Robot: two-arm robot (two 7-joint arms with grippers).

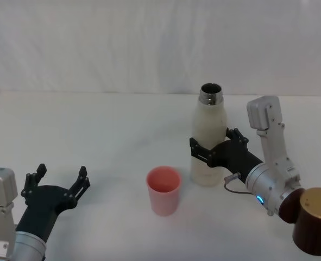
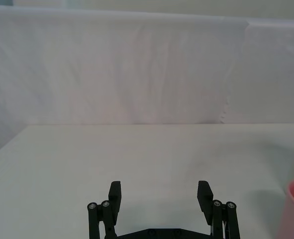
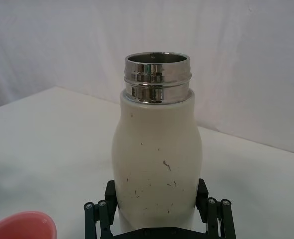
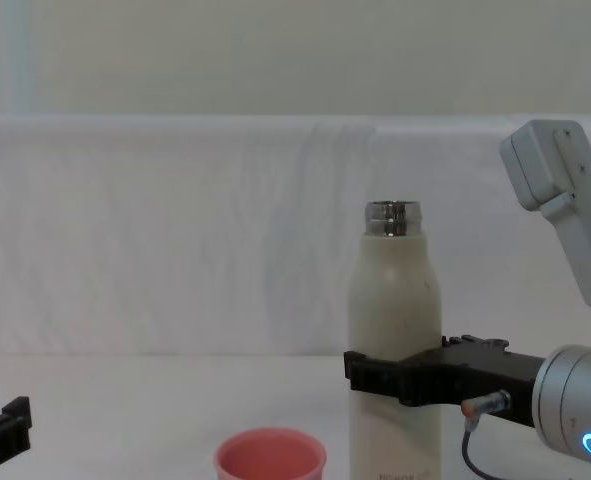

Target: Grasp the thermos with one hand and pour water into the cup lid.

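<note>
The cream-white thermos [image 1: 209, 128] stands upright on the white table, its steel neck [image 3: 157, 77] open at the top. My right gripper [image 1: 214, 142] reaches in from the right and is shut on the thermos's lower body, one finger [image 3: 111, 191] pressed to each side. The salmon-pink cup lid [image 1: 163, 189] stands upright just left of the thermos and nearer to me, apart from it; its rim [image 3: 20, 226] also shows in the right wrist view. My left gripper [image 1: 61, 175] hovers open and holding nothing at the near left, well away from the cup lid.
The dark brown cylinder [image 1: 314, 220] at the near right corner is part of my right arm. The white table [image 1: 95, 130] runs back to a white cloth backdrop [image 4: 175, 220]. Bare table lies between my left gripper and the cup lid.
</note>
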